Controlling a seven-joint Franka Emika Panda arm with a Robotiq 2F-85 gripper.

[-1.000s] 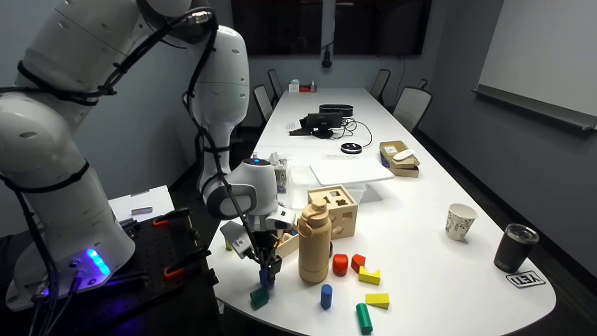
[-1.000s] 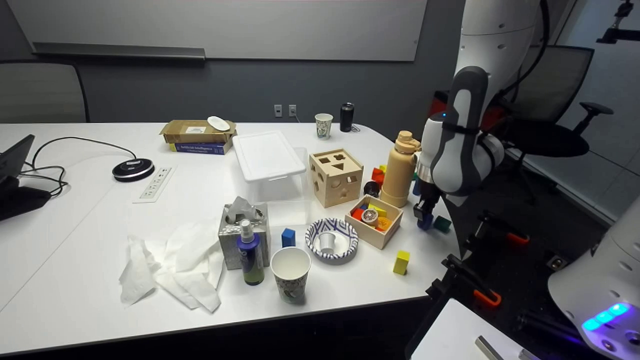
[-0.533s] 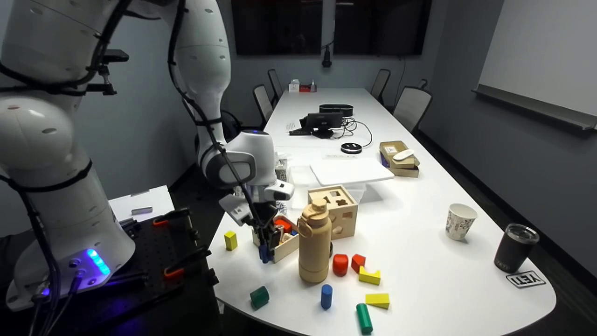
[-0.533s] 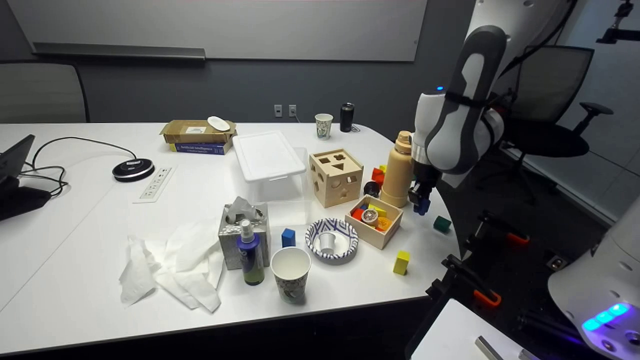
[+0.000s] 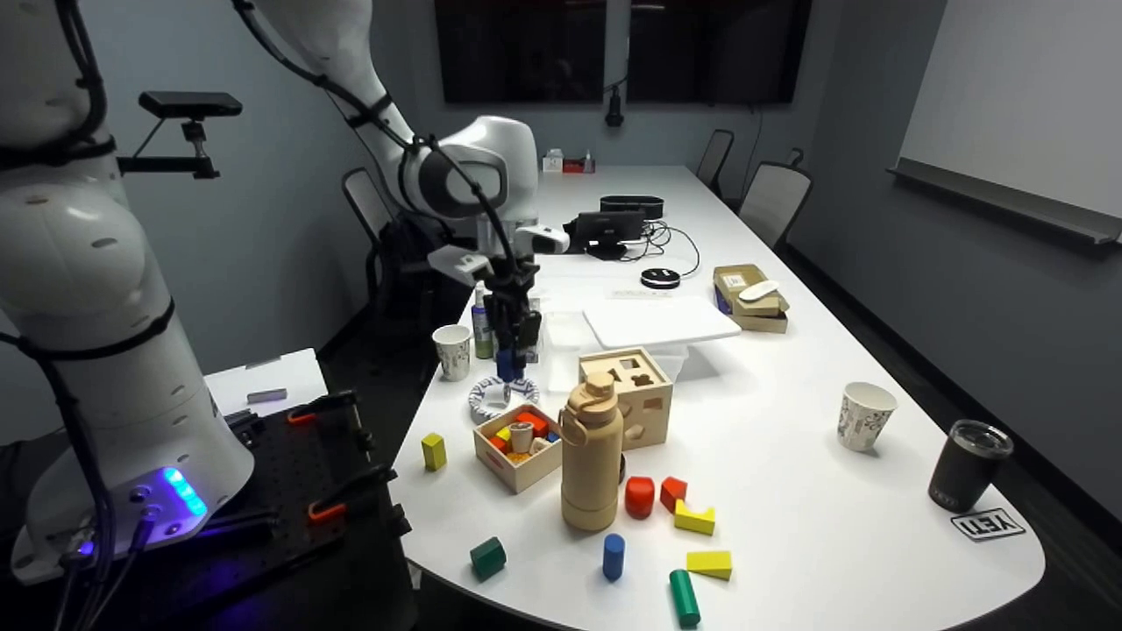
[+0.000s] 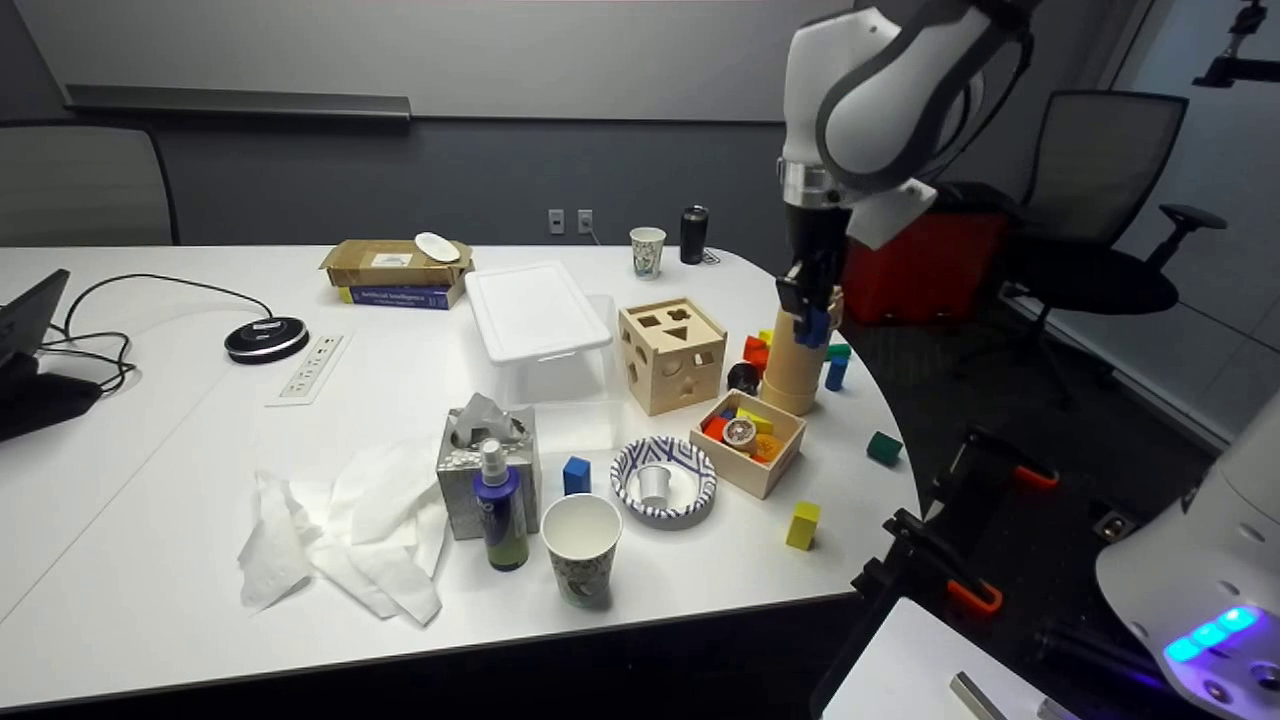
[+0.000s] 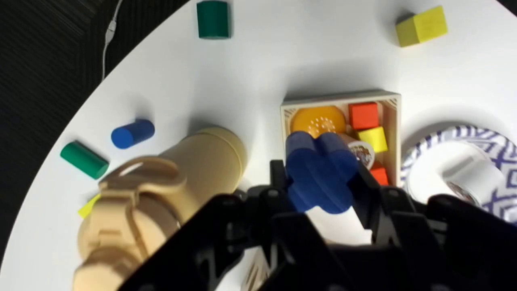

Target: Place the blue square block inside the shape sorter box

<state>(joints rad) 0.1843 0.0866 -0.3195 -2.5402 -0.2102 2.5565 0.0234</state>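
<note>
The worktop (image 5: pixel 771 473) bears the holed wooden box (image 6: pixel 672 355), a tissue box (image 6: pixel 458 490) and a patterned bowl (image 6: pixel 664 450). Above it, the pincer (image 7: pixel 318 180) is clamped on a dark blue lobed block (image 7: pixel 319 163). The square blue block (image 6: pixel 577 476) stands between tissue box and bowl.

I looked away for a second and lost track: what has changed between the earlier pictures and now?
The claw lifted a dark blue block from low near the dark green block; in an exterior view it moved up and left, and in the wrist view it shows against the wooden tray. Nothing was let go. The dark green block, blue square block, wooden box, wooden tray and bottle stayed put.
</note>
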